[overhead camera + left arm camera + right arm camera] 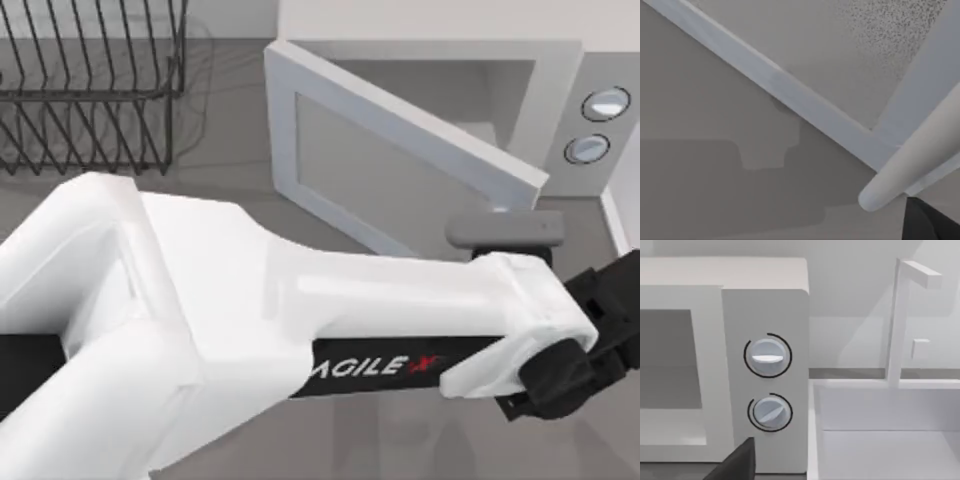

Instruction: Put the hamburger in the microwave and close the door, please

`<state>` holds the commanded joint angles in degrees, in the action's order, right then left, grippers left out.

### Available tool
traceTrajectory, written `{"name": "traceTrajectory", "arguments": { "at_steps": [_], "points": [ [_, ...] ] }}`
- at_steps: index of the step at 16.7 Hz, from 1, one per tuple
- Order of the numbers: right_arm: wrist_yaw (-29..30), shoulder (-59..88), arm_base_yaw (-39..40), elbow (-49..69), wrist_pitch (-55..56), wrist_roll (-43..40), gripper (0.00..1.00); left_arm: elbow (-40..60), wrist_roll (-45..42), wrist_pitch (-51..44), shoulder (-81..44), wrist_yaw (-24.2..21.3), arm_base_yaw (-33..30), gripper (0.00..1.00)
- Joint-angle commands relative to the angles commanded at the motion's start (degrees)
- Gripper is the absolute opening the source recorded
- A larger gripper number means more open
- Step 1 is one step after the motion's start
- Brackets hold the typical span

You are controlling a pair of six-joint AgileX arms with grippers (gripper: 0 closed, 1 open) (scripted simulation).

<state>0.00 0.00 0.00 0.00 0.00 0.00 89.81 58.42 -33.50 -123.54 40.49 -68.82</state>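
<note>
The white microwave stands at the back right, its two round knobs on a grey panel. Its door is swung partly open and angles across the pale cavity. The grey bar handle is at the door's free end. My left arm reaches across the table, and its black gripper sits just in front and to the right of the handle. In the left wrist view the handle and the door frame are very close. The right wrist view faces the microwave front. The hamburger is out of view.
A dark wire dish rack stands at the back left. To the right of the microwave sits a white sink basin with a white upright post. A dark wedge lies low in the right wrist view.
</note>
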Motion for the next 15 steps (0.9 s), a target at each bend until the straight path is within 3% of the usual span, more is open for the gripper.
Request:
{"name": "traceTrajectory", "arguments": {
  "at_steps": [7,15],
  "points": [
    [0.0,0.0,0.0,0.0,0.0,0.0,1.0,2.19,-0.57,-0.23,-1.35,-0.34,0.77,0.0],
    [0.0,0.0,0.0,0.0,0.0,0.0,1.0,14.1,-11.91,3.73,-10.2,-4.9,10.58,0.0]
  ]
}}
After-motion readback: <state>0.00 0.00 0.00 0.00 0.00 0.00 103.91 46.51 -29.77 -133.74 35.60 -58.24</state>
